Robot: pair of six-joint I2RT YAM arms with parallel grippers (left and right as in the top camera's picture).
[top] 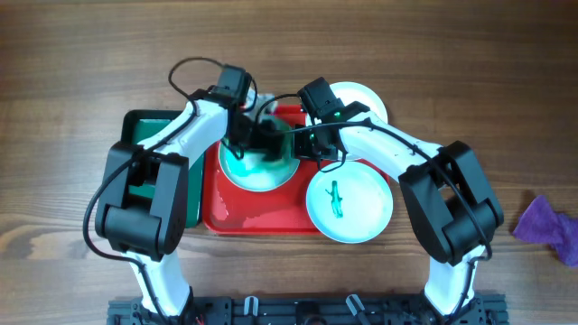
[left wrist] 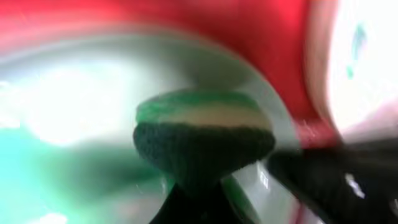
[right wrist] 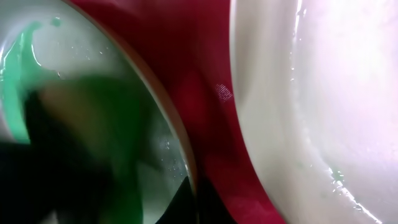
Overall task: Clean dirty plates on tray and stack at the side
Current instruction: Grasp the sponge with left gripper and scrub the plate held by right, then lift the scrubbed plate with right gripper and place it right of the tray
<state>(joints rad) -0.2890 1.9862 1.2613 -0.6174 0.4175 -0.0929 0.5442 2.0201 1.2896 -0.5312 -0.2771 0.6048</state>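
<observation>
- Left end effector [top: 256, 140] clamped on sponge [left wrist: 205, 134], working over smeared dirty plate [top: 262, 173] on red tray [top: 262, 221].
- Right end effector [top: 305, 144] at that plate's rim; it is closed.
- Plate judged stiff, light, wet-slick; take by rim.

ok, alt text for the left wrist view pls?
Blurred close-up of a green-and-yellow sponge with a dark scouring face, gripped in the left gripper, over a round white plate smeared with green. Behind lies the bright red plastic tray, with a second white plate at the right edge.
</observation>
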